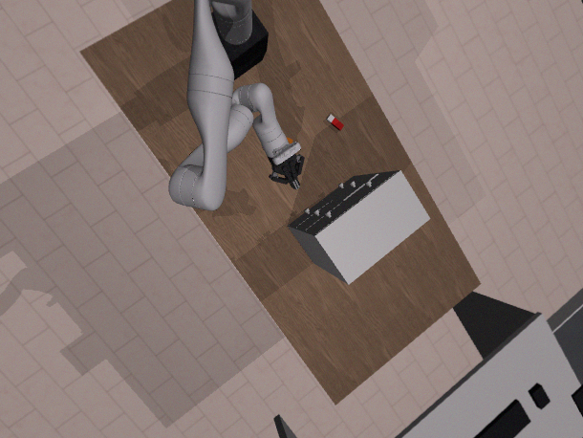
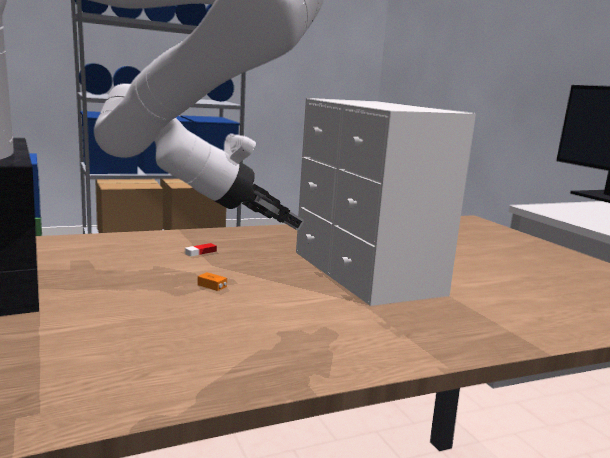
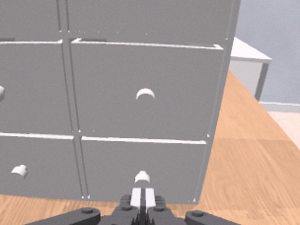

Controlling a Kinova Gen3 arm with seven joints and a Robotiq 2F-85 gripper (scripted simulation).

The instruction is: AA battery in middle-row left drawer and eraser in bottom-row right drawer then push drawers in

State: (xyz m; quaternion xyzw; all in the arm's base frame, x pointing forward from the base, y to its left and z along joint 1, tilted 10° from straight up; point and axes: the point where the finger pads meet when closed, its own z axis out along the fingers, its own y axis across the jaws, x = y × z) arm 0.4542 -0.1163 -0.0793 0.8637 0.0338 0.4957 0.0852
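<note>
Apparently unbranded, the chest (image 1: 373,227) (image 2: 420,200) (image 3: 148,118) stands at four o'clock from the clenched, empty hand (image 1: 296,186) (image 2: 299,223) (image 3: 142,201); marks atop the orange block (image 1: 290,141) (image 2: 212,281) are illegible.

Top: from high overhead, facing down, farthest off; takes in the whole chest (image 1: 373,227) (image 2: 420,200) (image 3: 109,113) and most of the table (image 1: 382,325) (image 2: 150,360) (image 3: 252,128). Exterior: from beside the table, a little above, looking across it, closer. Wrist: from behind the gripper (image 1: 296,186) (image 2: 297,224) (image 3: 143,192), nearest, facing the drawer fronts; shared with exterior.
</note>
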